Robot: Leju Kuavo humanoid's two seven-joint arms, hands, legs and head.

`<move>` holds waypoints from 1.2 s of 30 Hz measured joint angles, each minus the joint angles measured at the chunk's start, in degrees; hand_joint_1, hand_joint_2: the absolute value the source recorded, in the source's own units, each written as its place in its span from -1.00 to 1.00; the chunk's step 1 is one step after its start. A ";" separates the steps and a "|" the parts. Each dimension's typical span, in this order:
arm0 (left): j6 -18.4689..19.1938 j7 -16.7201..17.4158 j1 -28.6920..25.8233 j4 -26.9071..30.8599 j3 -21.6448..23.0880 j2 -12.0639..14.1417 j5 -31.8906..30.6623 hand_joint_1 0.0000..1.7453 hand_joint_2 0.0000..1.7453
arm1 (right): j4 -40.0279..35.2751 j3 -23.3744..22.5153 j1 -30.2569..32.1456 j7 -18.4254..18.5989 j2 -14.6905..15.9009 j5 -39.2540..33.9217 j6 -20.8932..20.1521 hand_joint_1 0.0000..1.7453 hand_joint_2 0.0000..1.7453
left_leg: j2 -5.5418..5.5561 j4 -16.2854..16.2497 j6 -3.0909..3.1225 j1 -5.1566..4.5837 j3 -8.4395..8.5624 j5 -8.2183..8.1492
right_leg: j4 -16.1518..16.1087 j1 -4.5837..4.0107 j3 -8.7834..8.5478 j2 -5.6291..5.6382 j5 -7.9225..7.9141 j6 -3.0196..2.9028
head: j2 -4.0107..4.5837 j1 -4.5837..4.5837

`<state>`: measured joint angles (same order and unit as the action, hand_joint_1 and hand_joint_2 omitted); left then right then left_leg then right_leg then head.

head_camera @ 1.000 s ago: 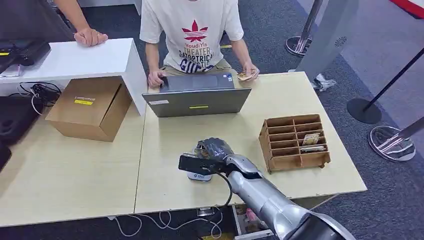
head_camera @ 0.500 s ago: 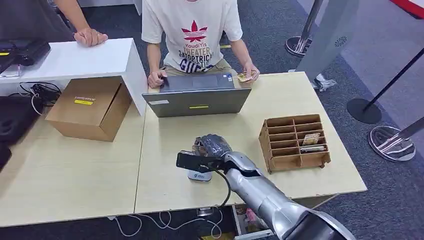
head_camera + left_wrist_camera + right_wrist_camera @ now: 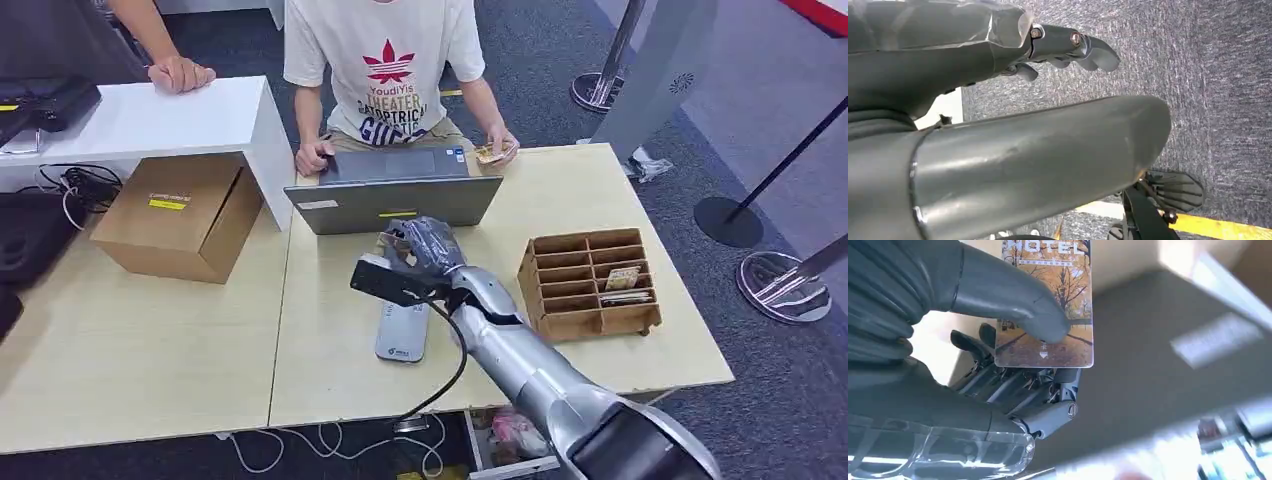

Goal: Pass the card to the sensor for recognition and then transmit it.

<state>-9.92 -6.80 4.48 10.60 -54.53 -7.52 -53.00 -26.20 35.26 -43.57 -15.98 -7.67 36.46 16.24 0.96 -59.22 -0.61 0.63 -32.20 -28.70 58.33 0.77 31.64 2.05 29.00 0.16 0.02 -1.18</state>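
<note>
Card [image 3: 1048,305] pinched in my right hand [image 3: 420,250]: thumb [image 3: 1008,300] pressed on its printed face, the darker fingers [image 3: 1013,385] curled behind it. Print reads "HOTEL" over an autumn tree scene. In the head view the card itself is partly hidden by the hand.

My right hand hangs above the desk [image 3: 150,350], just in front of the back of the laptop [image 3: 395,200], toward the desk's far edge. Sensor [image 3: 402,330], a flat grey slab, lies on the desk below and behind the hand, nearer the front edge; hand and sensor are apart.

My left hand [image 3: 1068,47], seen from its wrist, hangs over grey carpet [image 3: 1208,75], fingers loosely curved and parted, nothing in them.

Wooden card rack [image 3: 585,285] stands near the desk's right edge, a few cards in its right-hand slots. Cardboard box [image 3: 180,215] sits toward the left far part of the desk, beside a white raised shelf [image 3: 170,115]. A person in a white printed shirt [image 3: 390,60] sits at the far edge behind the laptop, one hand [image 3: 312,157] at its left corner, the other hand [image 3: 497,145] holding something small at its right. Another person's hand [image 3: 180,72] rests on the white shelf.
</note>
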 joint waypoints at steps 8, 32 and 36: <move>-0.26 -0.55 -0.02 0.00 -0.09 0.00 0.55 -1.00 -1.00 | -7.64 -0.46 -0.31 1.27 0.44 2.30 2.12 1.00 1.00 | 0.00 0.00 0.00 0.00 0.00 0.00 | 0.00 0.00 0.02 0.00 0.00 0.00 | 0.00 0.00; -0.46 -1.07 0.01 0.00 -0.92 -0.02 0.55 -1.00 -1.00 | -17.08 -1.68 1.39 7.65 1.57 20.49 19.98 1.00 1.00 | -0.01 0.00 0.00 0.00 0.00 0.00 | 0.00 0.00 0.02 0.01 0.00 0.00 | 0.00 -0.02; -0.39 -1.20 0.01 0.00 -0.94 -0.02 0.33 -1.00 -1.00 | -16.73 -1.97 1.34 9.31 1.57 26.47 23.04 1.00 1.00 | -0.01 0.00 0.00 0.00 0.00 0.00 | 0.00 0.00 0.02 0.01 0.00 0.00 | 0.00 -0.02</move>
<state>-10.32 -8.00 4.48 10.60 -55.47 -7.54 -52.68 -42.93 33.29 -42.23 -6.67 -6.10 62.93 39.28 0.96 -59.23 -0.61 0.63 -32.20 -28.70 58.33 0.77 31.66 2.06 29.00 0.16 0.02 -1.20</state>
